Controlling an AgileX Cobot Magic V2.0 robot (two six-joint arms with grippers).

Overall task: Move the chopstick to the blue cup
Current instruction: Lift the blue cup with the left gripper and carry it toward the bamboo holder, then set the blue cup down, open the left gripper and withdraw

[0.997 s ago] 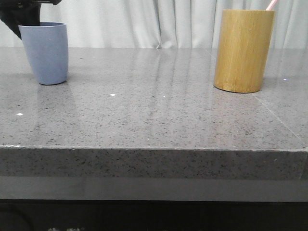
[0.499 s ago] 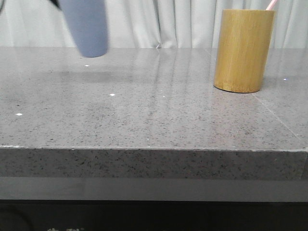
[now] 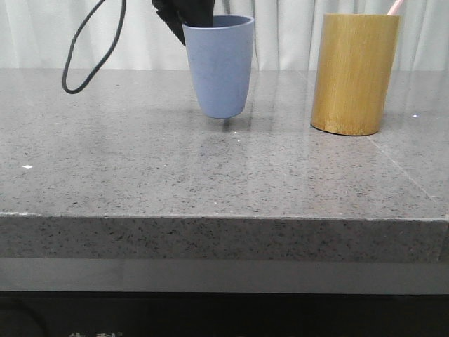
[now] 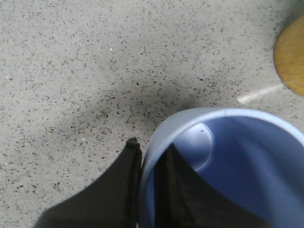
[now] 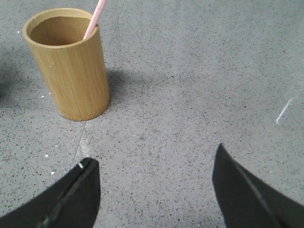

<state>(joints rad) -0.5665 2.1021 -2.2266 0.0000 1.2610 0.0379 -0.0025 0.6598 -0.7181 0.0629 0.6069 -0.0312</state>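
above the grey table [image 3: 140, 175], the left gripper [image 4: 148, 156] clamps the blue cup [image 3: 219, 67] rim, one finger inside.

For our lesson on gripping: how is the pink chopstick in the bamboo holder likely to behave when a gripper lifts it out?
The chopstick looks thin and straight, so probably stiff and light. Its slim shaft may slip or pivot between fingers. It leans on the bamboo holder rim, so it could drag there.

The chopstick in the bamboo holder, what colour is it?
Pale pink. The chopstick shows best in the right wrist view, leaning out of the bamboo holder.
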